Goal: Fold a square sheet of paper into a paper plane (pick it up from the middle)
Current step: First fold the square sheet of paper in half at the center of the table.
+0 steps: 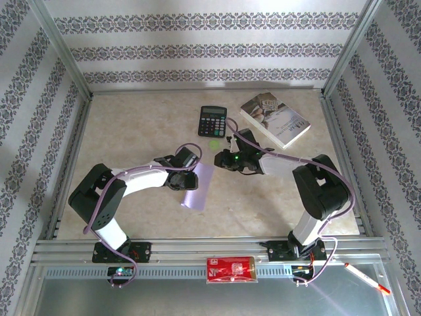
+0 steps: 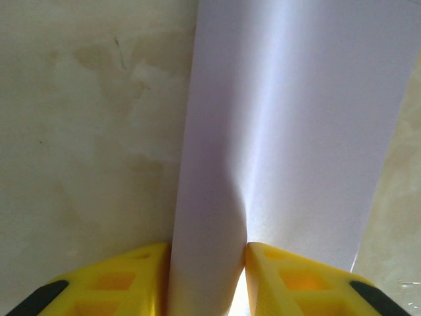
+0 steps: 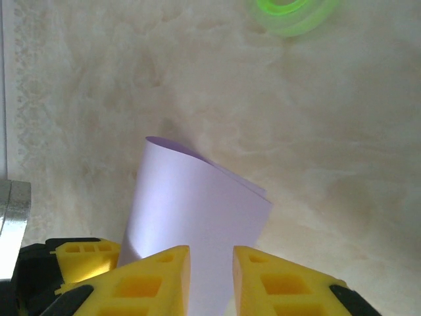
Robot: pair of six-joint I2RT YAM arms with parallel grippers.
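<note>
The square sheet of paper [image 1: 197, 187], pale lilac, lies curled on the tabletop near the middle. My left gripper [image 1: 189, 174] is part open at its left edge. In the left wrist view a bulged fold of the sheet [image 2: 296, 118] shows between the parted yellow fingers [image 2: 276, 280] of the left gripper [image 2: 208, 249]. My right gripper [image 1: 221, 160] stands just right of the sheet's top corner. In the right wrist view its jaws [image 3: 210, 251] stand apart, and the sheet [image 3: 197, 204] shows flat in the gap, with no pinch visible.
A black calculator [image 1: 212, 120] and a white-covered book [image 1: 275, 118] lie at the back of the table. A small green disc [image 1: 214, 142] [image 3: 293, 13] sits just beyond the right gripper. A red packet [image 1: 230, 268] and a pen [image 1: 366, 277] rest at the near rail.
</note>
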